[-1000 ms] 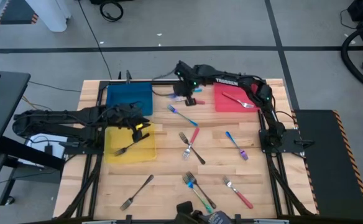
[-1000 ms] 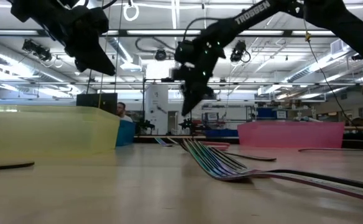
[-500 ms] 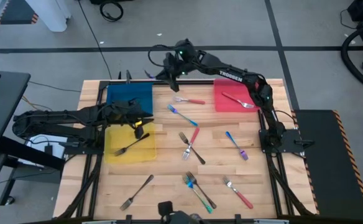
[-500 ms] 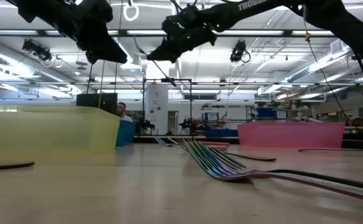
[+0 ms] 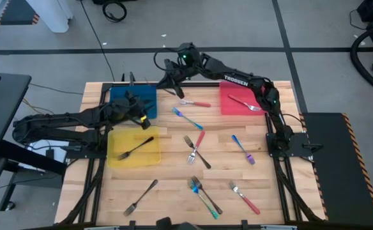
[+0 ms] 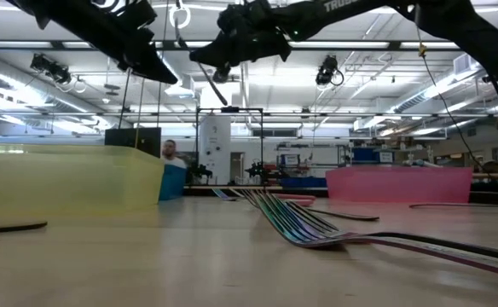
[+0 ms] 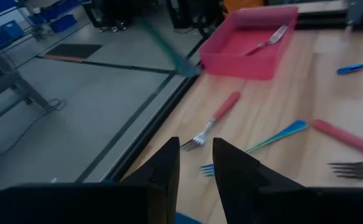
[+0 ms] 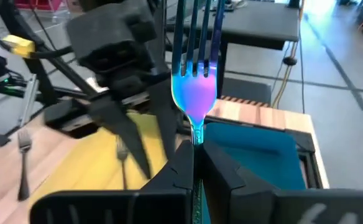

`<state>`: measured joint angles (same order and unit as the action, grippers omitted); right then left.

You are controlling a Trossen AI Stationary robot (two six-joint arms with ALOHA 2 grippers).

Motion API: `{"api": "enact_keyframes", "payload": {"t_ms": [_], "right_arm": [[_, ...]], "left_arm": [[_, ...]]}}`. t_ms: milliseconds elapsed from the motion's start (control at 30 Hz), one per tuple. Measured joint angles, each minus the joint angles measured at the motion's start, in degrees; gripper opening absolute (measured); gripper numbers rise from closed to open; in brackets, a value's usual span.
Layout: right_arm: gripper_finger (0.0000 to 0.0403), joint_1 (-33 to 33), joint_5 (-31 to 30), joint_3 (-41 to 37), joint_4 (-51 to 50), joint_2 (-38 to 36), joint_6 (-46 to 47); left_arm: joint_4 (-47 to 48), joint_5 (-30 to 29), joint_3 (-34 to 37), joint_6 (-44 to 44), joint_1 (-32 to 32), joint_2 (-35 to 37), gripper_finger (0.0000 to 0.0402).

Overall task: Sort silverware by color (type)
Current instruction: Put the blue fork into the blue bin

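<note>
My right gripper (image 5: 169, 78) is shut on a teal fork (image 8: 196, 99), high over the far right corner of the blue tray (image 5: 132, 99). In the low view the fork (image 6: 215, 85) slants down below it. My left gripper (image 5: 147, 116) is open and holds nothing, above the blue tray's near edge. A grey fork (image 5: 135, 148) lies flat in the yellow tray (image 5: 119, 160). Another fork (image 5: 247, 103) lies in the red tray (image 5: 231, 105). Several red, blue and grey forks lie flat on the table, among them a red one (image 5: 195, 103) and a teal one (image 5: 188, 118). My right gripper pinches the teal fork between its two fingers at the neck (image 8: 197, 138), where the handle begins. The handle runs down between the fingers and is partly hidden. The tines (image 8: 197, 37) stick up, crosswise to the fingers. The fork is lifted clear, slanting down toward the table's right.
More forks lie near the table's middle and near edge: a crossed red and grey pair (image 5: 196, 150), a blue one (image 5: 243, 149), a teal and grey pair (image 5: 204, 195), a red one (image 5: 245, 197), a grey one (image 5: 140, 197). The two grippers are close together over the blue tray.
My right gripper has risen from the table beside the red fork, carrying the teal fork, and has swung toward the table's far left, over the blue tray's corner. My left gripper has moved from above the yellow tray toward the far edge, to the blue tray's near edge.
</note>
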<state>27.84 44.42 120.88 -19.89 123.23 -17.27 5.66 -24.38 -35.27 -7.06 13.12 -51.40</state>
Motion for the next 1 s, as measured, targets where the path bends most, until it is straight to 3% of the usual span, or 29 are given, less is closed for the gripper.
{"api": "enact_keyframes", "payload": {"t_ms": [167, 433, 567, 767, 1000], "right_arm": [[0.0020, 0.6, 4.7, 0.0, -2.2, -0.7, -0.3], [0.0020, 0.3, 19.6, 0.0, -4.2, -1.0, -3.3], [0.0020, -0.2, 18.8, 0.0, -4.2, -1.0, -3.6], [0.0020, -1.1, 18.7, 0.0, -4.5, -1.0, -5.4], [0.0020, -1.9, 18.8, 0.0, -7.9, -1.0, -5.9]], "left_arm": [[0.7, 0.0, 0.0, -0.2, 2.0, 0.0, 0.0116], [-5.3, 0.2, 0.0, 6.6, 4.2, -0.7, 0.0162], [-10.7, 1.9, 0.0, 6.2, 3.9, -0.7, 0.0164], [-17.3, 13.0, 0.0, 1.4, 4.1, -0.7, 0.0164], [-20.3, 14.7, 0.0, -4.5, 4.1, -0.7, 0.0164]]}}
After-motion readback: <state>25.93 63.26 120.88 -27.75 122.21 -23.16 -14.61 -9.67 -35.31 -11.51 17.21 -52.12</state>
